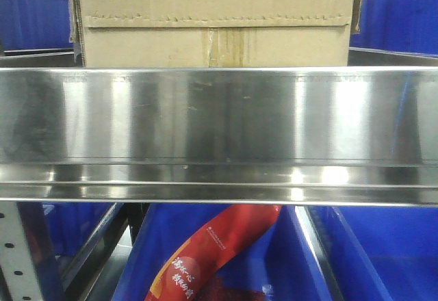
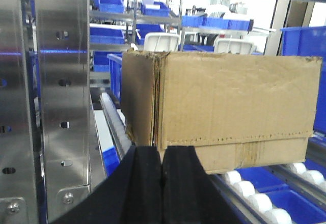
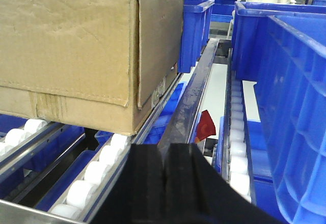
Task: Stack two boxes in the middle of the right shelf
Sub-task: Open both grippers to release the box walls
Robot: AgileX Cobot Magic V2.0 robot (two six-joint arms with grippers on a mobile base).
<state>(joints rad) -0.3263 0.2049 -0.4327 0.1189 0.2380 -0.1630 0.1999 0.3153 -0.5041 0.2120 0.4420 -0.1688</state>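
You have one cardboard carton resting on the white rollers of the steel shelf, just behind its mirror-like front lip, likely so the rollers carry its weight and the lip stops it rolling off. Your left gripper and right gripper both sit pressed closed and empty, near the carton's lower corners but apart from it. The carton is plain tan, wrinkled, with a zigzag flap seam and a tape-stained strip. No second box shows.
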